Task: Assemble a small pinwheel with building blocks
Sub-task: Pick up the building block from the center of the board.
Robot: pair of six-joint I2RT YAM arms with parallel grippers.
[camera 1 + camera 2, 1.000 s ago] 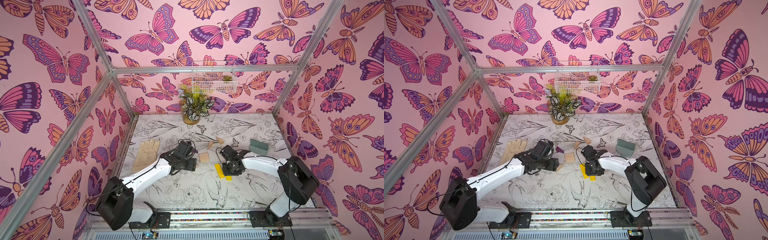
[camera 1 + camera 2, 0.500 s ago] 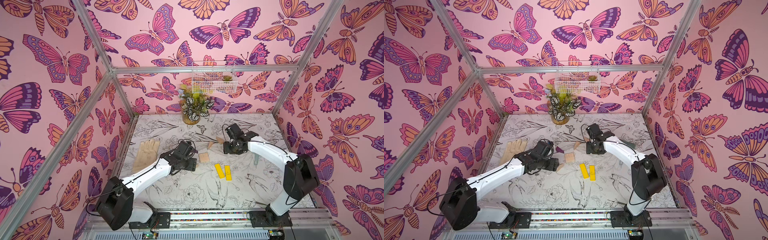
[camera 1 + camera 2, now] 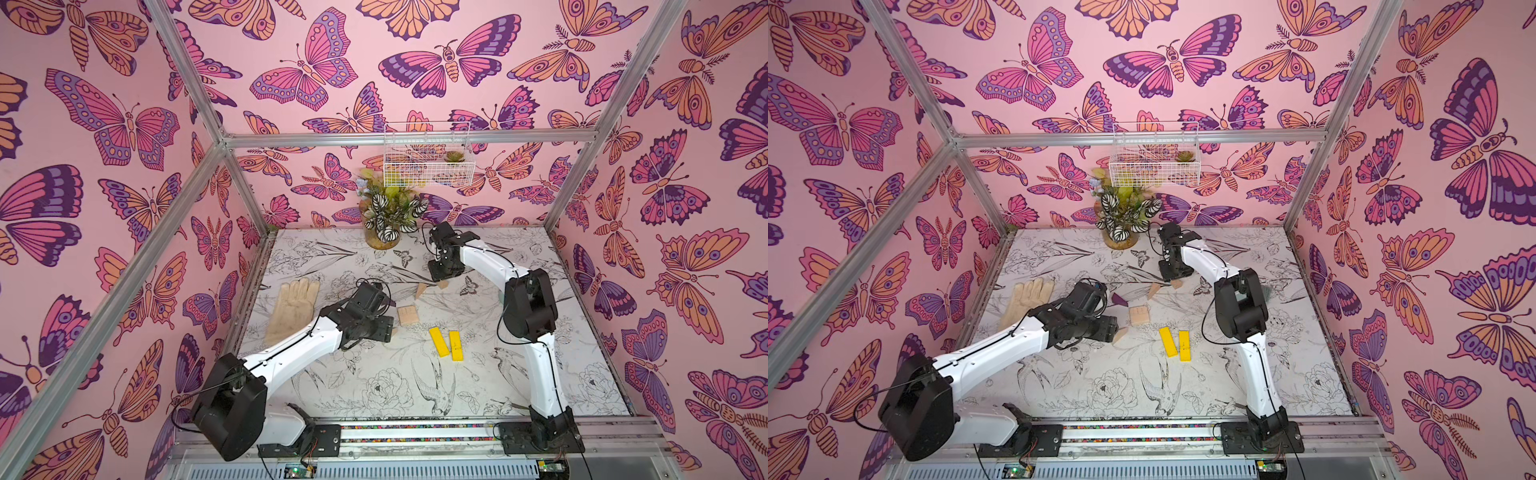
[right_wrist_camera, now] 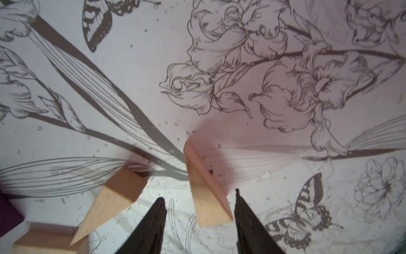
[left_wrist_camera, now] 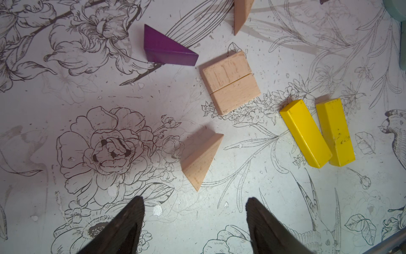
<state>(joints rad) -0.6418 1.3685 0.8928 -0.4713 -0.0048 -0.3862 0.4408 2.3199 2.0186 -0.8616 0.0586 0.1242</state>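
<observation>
No text, label, brand or number can be read anywhere.

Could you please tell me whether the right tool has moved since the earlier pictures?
Yes. In a top view the right tool has moved away from the yellow bars, toward the potted plant at the back.

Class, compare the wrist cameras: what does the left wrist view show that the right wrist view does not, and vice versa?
Left wrist only: the yellow bars, and a lone wedge before the open left gripper. Right wrist only: a wooden wedge partly between the fingers of the open right gripper. Both: the purple wedge, the wooden square, a neighbouring wedge.
</observation>
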